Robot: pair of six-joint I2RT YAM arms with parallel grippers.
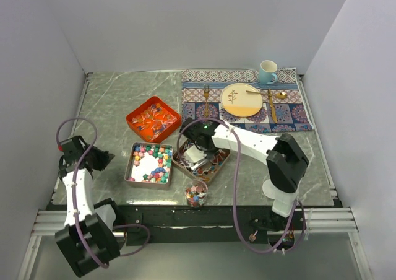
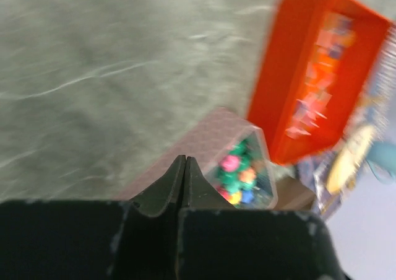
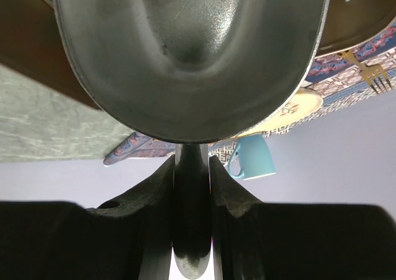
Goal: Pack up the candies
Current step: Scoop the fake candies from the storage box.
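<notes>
The candies [image 1: 151,162] sit in several containers near the middle of the grey worktop [image 1: 111,100]. Chunky pink, green, yellow and blue lumps lie around the sides of a square metal tin [image 1: 132,148], leaving its centre bare. Behind it, slim red, blue and white wrapped pieces fill an orange tray [image 1: 132,120]. Just to the right of the tin stands a brown tray [image 1: 218,168] with more sweets in it, and a small clear cup [image 1: 197,193] of mixed sweets stands at the near edge, in front of the gap between tin and brown tray.

The left fingers [image 2: 184,168] are pressed together with nothing between them. They hang over bare worktop to the left of the tin, and the left wrist view, which is blurred, shows the tin's corner and the orange tray beyond their tips.

The right fingers [image 3: 211,171] pinch the thin handle of a metal scoop [image 3: 192,51], whose bowl fills the right wrist view. From above, this arm reaches across to the brown tray, with the scoop over it.

At the far right a patterned placemat [image 1: 291,116] carries a cream plate [image 1: 241,100], a fork [image 1: 206,99] and a pale blue mug [image 1: 267,72].
</notes>
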